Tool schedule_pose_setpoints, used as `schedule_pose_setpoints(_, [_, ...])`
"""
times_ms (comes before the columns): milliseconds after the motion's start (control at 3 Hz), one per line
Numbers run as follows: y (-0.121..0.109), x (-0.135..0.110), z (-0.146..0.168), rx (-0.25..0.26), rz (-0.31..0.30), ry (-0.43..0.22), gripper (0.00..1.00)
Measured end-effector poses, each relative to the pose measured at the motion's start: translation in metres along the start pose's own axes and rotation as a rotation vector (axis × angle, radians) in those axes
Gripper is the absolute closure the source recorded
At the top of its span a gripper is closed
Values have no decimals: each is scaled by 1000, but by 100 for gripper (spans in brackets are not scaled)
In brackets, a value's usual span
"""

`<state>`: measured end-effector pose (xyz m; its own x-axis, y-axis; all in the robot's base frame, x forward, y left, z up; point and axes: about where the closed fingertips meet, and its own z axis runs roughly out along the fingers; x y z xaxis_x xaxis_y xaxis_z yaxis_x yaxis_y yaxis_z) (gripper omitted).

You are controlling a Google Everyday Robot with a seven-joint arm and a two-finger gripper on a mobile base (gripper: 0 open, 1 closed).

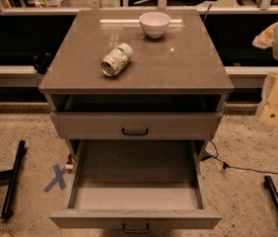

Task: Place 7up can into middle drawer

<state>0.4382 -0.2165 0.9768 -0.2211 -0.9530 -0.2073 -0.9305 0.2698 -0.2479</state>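
The 7up can (116, 59) lies on its side on the grey cabinet top (178, 63), left of centre, with a silver end facing the front. The middle drawer (135, 174) is pulled out wide below, showing its plain grey floor with nothing on it; its dark loop handle (135, 227) is at the bottom edge. My gripper (273, 113) is at the far right, beside the cabinet's right edge and well apart from the can. It holds nothing I can see.
A white bowl (154, 23) stands at the back of the cabinet top. A shut grey drawer front with a handle (135, 131) sits above the open drawer. Black stand legs (13, 179) and a cable (247, 169) lie on the floor on either side.
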Motion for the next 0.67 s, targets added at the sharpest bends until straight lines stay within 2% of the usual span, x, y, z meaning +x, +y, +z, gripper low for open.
schedule_pose_setpoints(333, [0, 0, 0, 0, 0, 0, 0])
schedule_pose_setpoints(667, [-19, -10, 0, 49, -75, -36, 0])
